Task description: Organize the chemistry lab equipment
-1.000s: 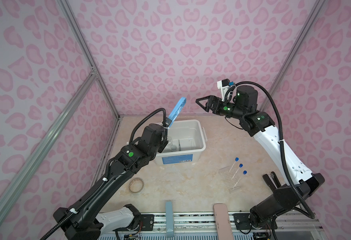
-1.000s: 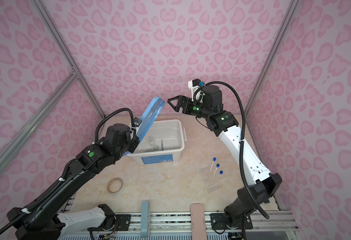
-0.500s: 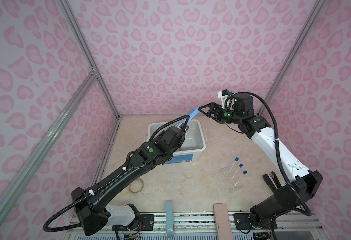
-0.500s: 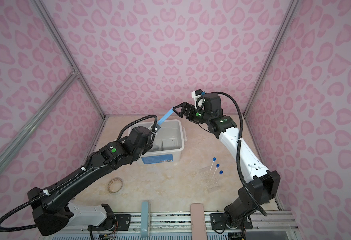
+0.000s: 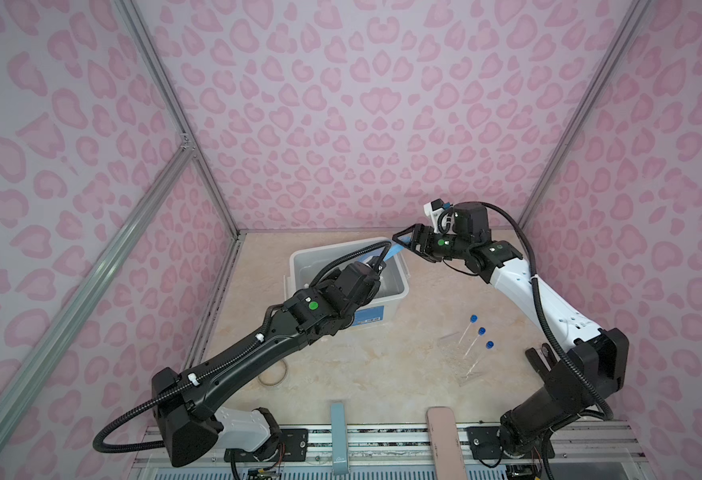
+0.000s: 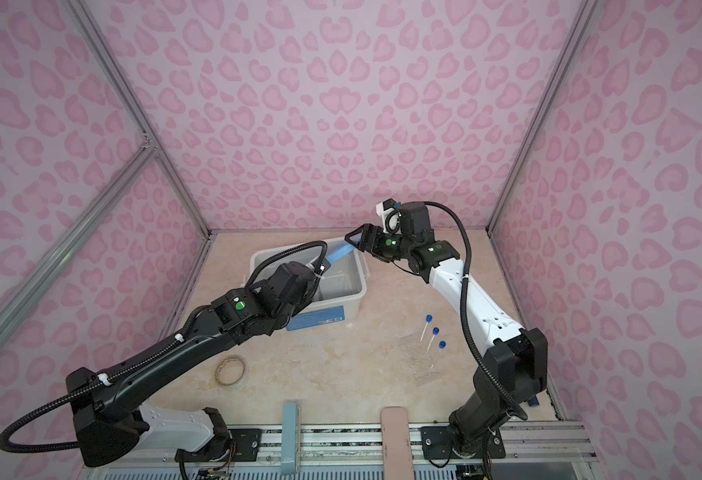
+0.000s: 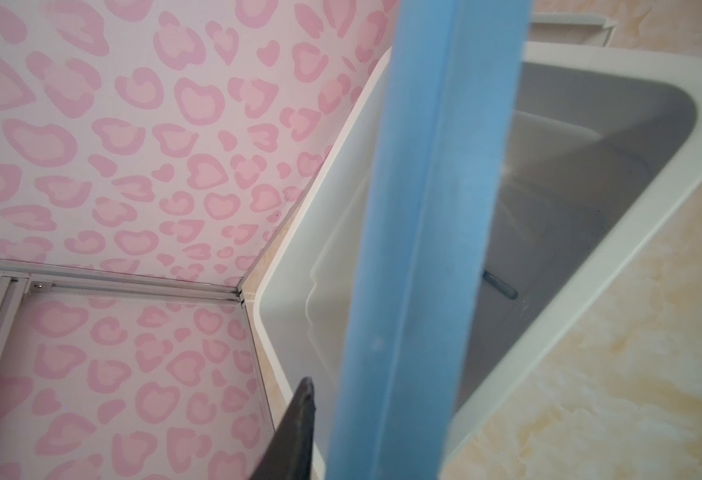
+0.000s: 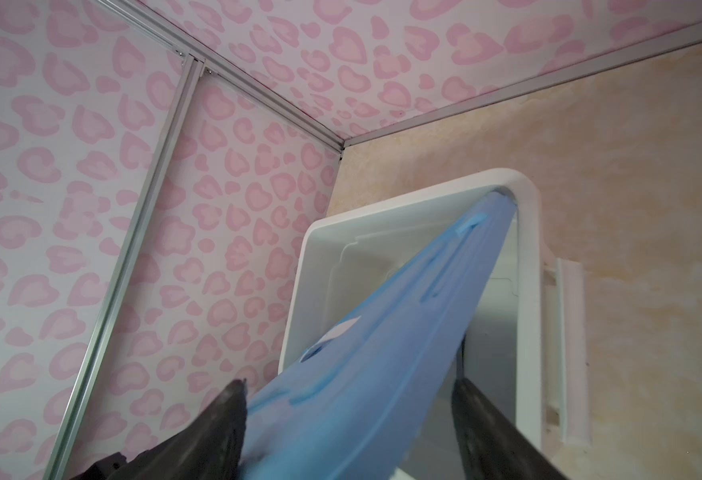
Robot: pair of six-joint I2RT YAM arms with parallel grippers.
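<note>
Three blue-capped tubes [image 5: 474,343] [image 6: 431,340] lie side by side on the table [image 5: 382,374], caps toward the back. They are well apart from both grippers, to the right of the tub [image 5: 401,289] [image 6: 357,293]. The tub stands open near the back wall. Its lid [image 5: 395,250] [image 6: 339,251] slants across the opening, one end down in a tub corner and the other raised toward the right. The right gripper [image 5: 401,242] [image 8: 347,382] grasps that raised end, with both fingers against the lid [image 8: 382,332]. Its arm rises from the front right, elbow high, forearm reaching back and left. The left gripper [image 6: 319,272] is over the tub. Its one visible finger [image 7: 301,415] stands close beside the lid [image 7: 424,232], which the gripper still holds. The left arm bends sharply at the elbow at the front left, forearm reaching back and right.
</note>
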